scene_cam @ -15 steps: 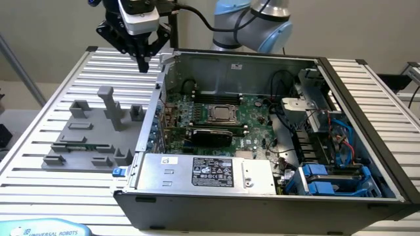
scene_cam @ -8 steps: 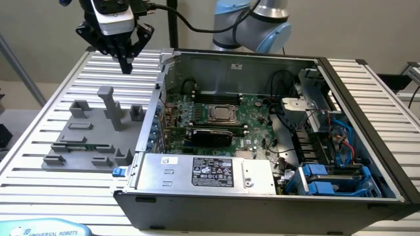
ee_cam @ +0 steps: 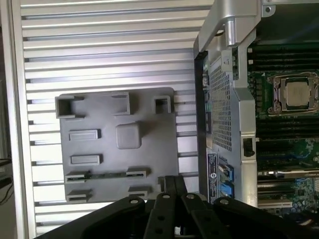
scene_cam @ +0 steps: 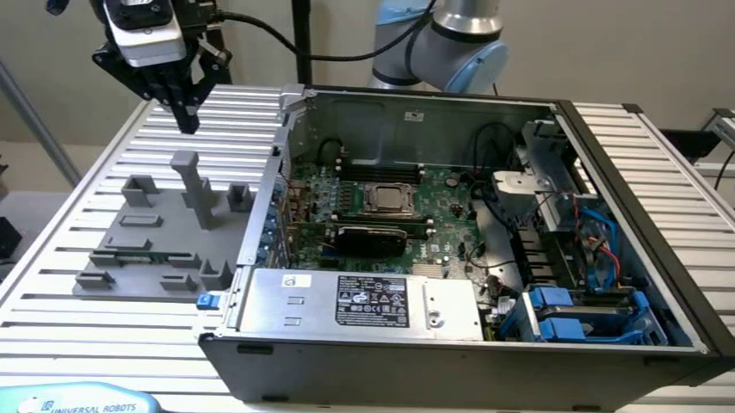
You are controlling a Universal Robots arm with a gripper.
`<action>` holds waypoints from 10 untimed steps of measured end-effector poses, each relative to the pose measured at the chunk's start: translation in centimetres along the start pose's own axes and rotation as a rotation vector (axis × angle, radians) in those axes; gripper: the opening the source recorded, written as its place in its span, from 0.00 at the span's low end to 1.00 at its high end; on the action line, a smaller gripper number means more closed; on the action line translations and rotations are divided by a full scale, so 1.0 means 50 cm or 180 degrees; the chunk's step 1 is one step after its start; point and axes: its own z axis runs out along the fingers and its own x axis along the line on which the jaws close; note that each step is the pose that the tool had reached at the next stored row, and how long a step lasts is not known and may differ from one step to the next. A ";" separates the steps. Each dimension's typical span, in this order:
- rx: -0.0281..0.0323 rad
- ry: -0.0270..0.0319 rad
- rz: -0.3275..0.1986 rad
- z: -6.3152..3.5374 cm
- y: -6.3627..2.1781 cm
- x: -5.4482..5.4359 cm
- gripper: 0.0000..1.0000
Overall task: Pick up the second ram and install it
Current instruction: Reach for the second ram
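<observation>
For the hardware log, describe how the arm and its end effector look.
The arm has silver tube sections and light blue joint caps. The end effector is black, built of jointed links tapering to a narrow tip, under a silver-grey block. A black cable loops from it toward the arm.

Clear air between hand (scene_cam: 186, 120) and post (scene_cam: 198, 191)

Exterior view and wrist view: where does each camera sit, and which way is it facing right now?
Exterior view: off the arm, raised, looking down across the slatted table into the open computer case; shows the claw, shut, near the grey fixture tray, and an arm joint behind the case.
Wrist view: on the wrist, looking straight down at the tray and the case's edge; the claw's black linkage shows.
Shared: tray, table, processor socket.
</observation>
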 end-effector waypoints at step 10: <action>0.0001 0.0001 0.0000 0.014 -0.020 0.090 0.11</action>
